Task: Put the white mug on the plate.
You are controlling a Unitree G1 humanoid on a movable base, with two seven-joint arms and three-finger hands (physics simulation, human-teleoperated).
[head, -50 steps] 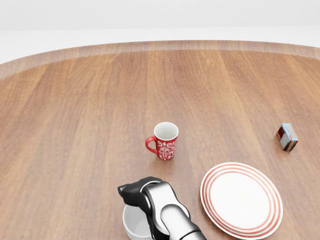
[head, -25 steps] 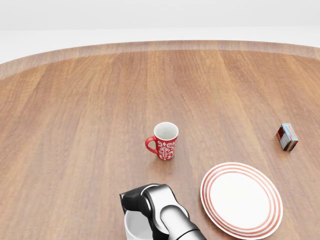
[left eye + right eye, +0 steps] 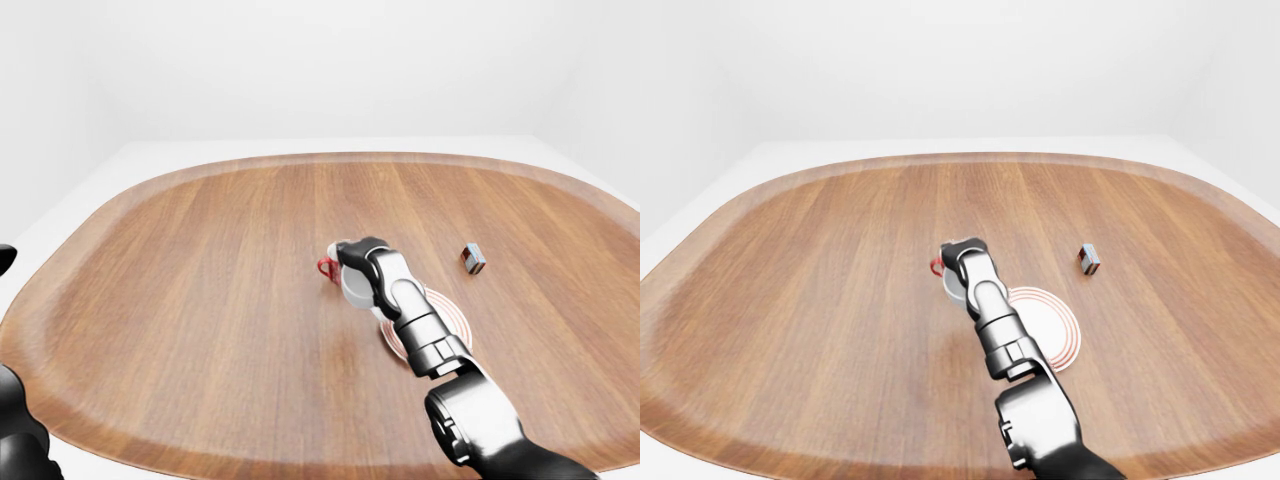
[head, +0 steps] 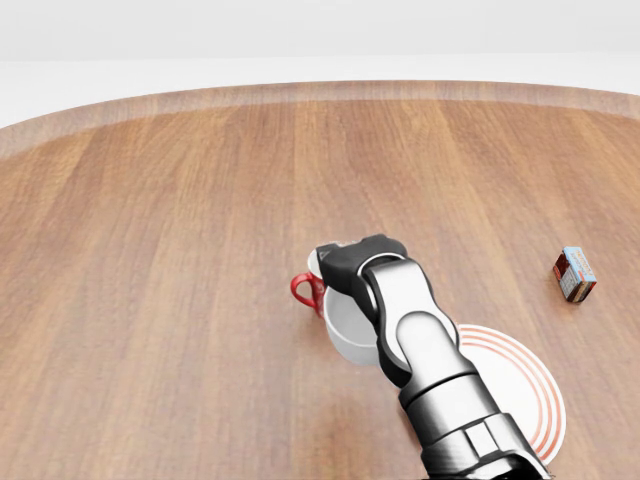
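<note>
Right hand (image 4: 345, 262) grips white mug (image 4: 345, 330)

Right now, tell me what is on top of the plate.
The right hand's arm crosses over the plate, hiding its left part. The bare part that shows holds nothing. The white mug, in the right hand, is left of the plate, not on it.

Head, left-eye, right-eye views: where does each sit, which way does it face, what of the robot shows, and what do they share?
Head view: on the head, tilted down at the wooden table; the right arm rises from the bottom edge, right hand at the white mug, hiding most of the red mug.
Left-eye view: on the head, wider, taking in the whole table and the white wall; right arm, plus dark parts of the left arm at the left edge.
Right-eye view: nearly the same; only the right arm shows.
Shared: plate and small box.
</note>
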